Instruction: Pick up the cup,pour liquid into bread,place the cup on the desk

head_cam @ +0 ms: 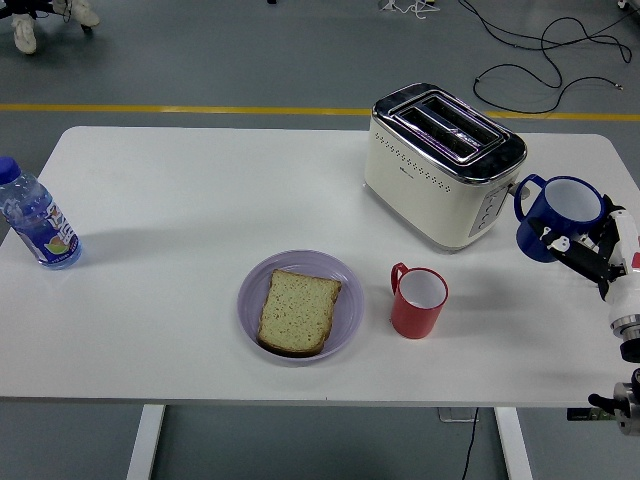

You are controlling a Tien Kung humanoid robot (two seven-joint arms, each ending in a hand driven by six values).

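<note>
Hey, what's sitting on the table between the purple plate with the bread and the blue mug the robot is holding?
In the head view, a red mug stands between the purple plate and the blue mug in the right hand.

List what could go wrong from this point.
1. The blue cup, tilted in the right robot hand, sits close to the toaster; its handle could knock the lever side.
2. It is near the table right edge, so a careless set-down might tip it off.
</note>
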